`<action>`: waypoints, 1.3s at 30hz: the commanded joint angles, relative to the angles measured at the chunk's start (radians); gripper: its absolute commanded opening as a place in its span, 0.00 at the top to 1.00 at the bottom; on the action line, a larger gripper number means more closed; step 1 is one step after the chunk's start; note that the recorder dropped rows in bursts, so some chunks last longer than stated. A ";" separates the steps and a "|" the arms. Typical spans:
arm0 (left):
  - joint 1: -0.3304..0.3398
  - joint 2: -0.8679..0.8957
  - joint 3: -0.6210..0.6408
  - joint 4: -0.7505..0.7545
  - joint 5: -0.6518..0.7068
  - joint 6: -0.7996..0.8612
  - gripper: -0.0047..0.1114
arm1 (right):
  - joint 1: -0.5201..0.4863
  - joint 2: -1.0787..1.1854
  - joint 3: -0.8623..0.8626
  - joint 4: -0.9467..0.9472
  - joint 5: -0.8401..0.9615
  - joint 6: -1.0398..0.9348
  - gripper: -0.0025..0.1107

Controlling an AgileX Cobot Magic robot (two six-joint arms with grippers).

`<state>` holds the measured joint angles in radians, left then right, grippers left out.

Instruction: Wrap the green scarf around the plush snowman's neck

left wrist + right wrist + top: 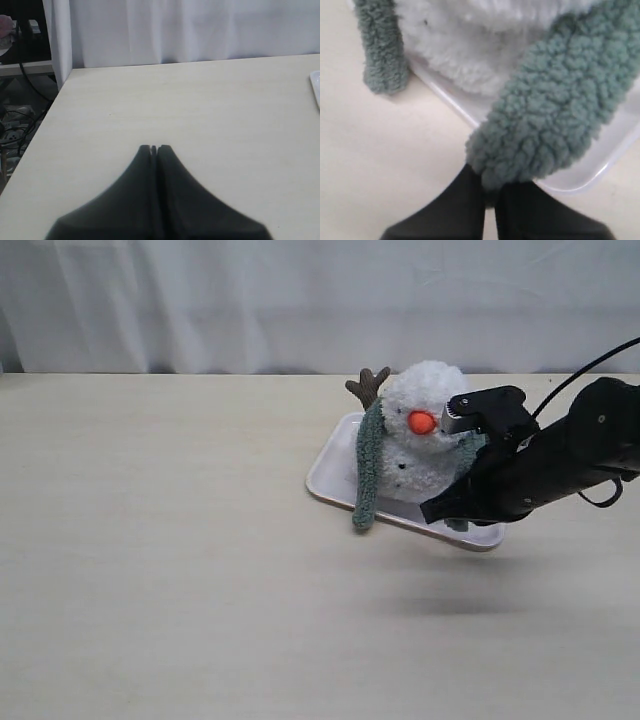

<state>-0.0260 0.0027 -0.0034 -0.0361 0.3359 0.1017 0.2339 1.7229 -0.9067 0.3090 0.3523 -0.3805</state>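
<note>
Green scarf (pixel 367 475) lies draped at the neck of the plush snowman (pixel 420 455), with one end hanging down each side of its body. The snowman stands upright on a white tray (pixel 330 475) on the pale surface (pixel 150 540). One scarf end droops over the tray's rim beside the snowman. The other end is pinched in the right claw (pixel 490 192), whose jaws are closed on the fuzzy fabric just off the snowman's body. The left claw (pixel 154 148) hangs well apart from the snowman, jaws pressed together on nothing.
</note>
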 commanded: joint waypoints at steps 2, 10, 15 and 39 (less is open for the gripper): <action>0.002 -0.003 0.003 -0.001 -0.013 -0.001 0.96 | 0.002 -0.001 0.001 0.083 0.099 -0.002 0.94; 0.002 -0.003 0.003 -0.001 -0.013 -0.001 0.96 | 0.002 0.042 -0.001 0.189 0.063 -0.048 0.94; 0.002 -0.003 0.003 -0.001 -0.013 -0.001 0.96 | 0.002 0.044 -0.001 0.417 0.030 -0.231 0.94; 0.002 -0.003 0.003 -0.001 -0.013 -0.001 0.96 | 0.002 0.167 -0.001 0.627 -0.038 -0.466 0.88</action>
<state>-0.0260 0.0027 -0.0034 -0.0361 0.3359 0.1017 0.2339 1.8864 -0.9067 0.9334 0.3035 -0.8135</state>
